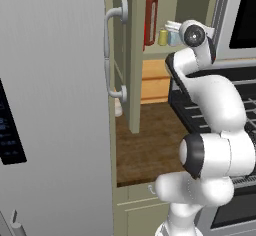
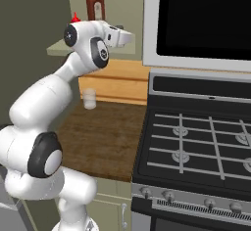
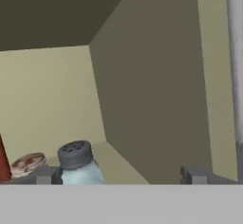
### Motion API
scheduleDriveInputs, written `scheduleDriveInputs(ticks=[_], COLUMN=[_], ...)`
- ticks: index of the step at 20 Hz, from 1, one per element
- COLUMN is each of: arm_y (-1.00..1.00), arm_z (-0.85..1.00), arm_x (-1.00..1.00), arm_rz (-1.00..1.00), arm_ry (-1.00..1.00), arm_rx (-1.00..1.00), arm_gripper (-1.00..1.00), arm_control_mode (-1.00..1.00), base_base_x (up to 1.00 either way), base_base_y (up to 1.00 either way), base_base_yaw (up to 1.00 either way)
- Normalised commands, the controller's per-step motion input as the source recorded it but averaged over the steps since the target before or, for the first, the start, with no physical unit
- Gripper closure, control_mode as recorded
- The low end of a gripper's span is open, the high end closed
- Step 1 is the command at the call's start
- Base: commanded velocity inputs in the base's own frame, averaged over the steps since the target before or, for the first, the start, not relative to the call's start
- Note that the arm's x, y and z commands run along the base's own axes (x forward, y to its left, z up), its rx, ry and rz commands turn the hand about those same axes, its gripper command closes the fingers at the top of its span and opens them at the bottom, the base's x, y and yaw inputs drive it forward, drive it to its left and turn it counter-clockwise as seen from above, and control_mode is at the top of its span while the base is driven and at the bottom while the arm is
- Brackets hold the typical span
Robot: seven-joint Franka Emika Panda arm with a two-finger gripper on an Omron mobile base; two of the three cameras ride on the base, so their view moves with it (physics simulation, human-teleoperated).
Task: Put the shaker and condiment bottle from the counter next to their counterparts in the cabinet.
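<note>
- Reaching into the cabinet (image 1: 134, 55), the hand (image 3: 121, 174) stood released — its fingertips (image 3: 46, 174) wide apart, grasping nothing.
- The shaker (image 3: 78, 163) stood upright on the cabinet shelf (image 2: 58, 49), just inside the left fingertip; whether they touched could not be told.
- The small yellow shaker (image 1: 163, 37) sat just beside it, with the tall dark red bottle (image 1: 150, 15) further along.
- The condiment bottle (image 2: 75, 18) showed its red tip behind the arm.
- A small pale cup (image 2: 89, 99) stood on the tabletop (image 1: 145, 145) below — well apart.
</note>
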Motion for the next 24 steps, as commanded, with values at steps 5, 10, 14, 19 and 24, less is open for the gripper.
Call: scheduleDriveInputs(ticks=[5,10,14,19,24], arm_y=[0.0,0.0,0.0,0.0,-0.04], arm_z=[0.23,0.0,0.0,0.0,0.05], arm_x=[-1.0,-1.0,-1.0,-1.0,-1.0], arm_rz=[0.0,0.0,0.03,0.16,0.28], arm_ry=[0.0,0.04,0.04,0.0,0.0], arm_rx=[0.01,0.04,0.02,0.0,0.0], arm_gripper=[-1.0,-1.0,-1.0,-1.0,-1.0], arm_control_mode=[-1.0,-1.0,-1.0,-1.0,-1.0], base_base_x=[0.0,0.0,0.0,0.0,0.0], base_base_y=[0.0,0.0,0.0,0.0,0.0], base_base_yaw=[0.0,0.0,0.0,0.0,0.0])
